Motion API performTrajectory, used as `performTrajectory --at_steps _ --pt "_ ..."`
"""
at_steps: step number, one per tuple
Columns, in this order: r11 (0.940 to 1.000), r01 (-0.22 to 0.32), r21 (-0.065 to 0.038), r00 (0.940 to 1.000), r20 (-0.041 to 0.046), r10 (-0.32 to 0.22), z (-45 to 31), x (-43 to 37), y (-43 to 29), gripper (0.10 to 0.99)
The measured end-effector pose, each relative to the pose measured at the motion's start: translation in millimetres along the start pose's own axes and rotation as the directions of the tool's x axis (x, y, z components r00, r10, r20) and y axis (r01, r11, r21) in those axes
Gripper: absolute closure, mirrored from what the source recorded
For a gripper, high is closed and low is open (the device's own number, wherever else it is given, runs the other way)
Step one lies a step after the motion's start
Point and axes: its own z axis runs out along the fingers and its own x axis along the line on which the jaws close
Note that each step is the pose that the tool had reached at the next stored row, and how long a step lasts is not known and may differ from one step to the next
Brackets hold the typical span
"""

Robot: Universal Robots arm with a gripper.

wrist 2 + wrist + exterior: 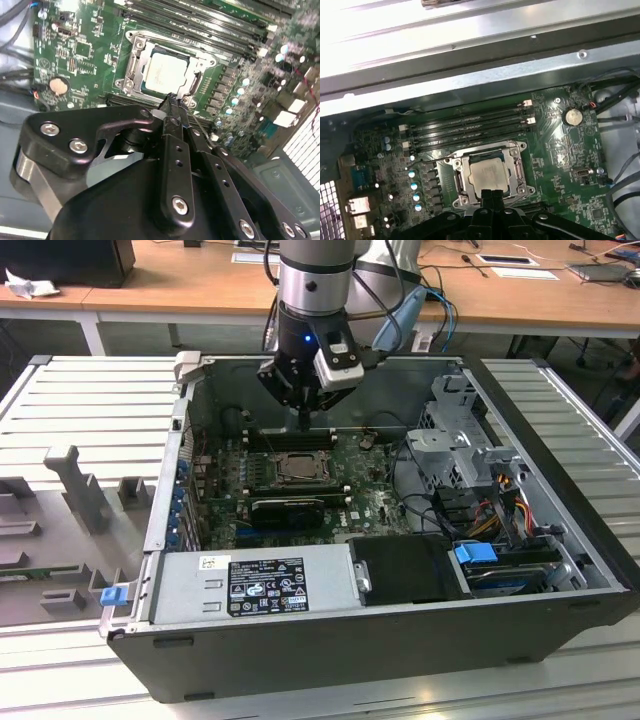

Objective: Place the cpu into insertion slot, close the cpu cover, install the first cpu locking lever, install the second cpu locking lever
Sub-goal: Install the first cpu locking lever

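Note:
The cpu [297, 468] lies flat in the socket of the green motherboard [375, 502] inside the open computer case. Its silver top shows in both wrist views [167, 71] [489, 176]. The cpu cover [134, 62] [463, 175] lies flat around it as a metal frame. My gripper [303, 420] hangs over the socket's far edge in the exterior view, above the board and touching nothing. Its black fingers are shut together and hold nothing. In both wrist views the gripper's tips [172, 100] [491, 194] sit just at the socket's edge.
A black card [288, 508] stands just in front of the socket. The power supply [250, 585] fills the case's near side, and a drive cage [460, 440] with cables [480, 512] is on the exterior view's right. Memory slots [470, 125] run behind the socket.

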Motion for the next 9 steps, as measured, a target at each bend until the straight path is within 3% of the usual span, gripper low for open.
performTrajectory --at_steps 5,9 --pt "0.9934 0.114 0.001 0.9934 -0.0004 -0.114 0.5 0.0 0.0 0.980" --pt "0.9796 0.201 0.002 0.9796 -0.0018 -0.201 0.7 0.0 0.0 0.980"
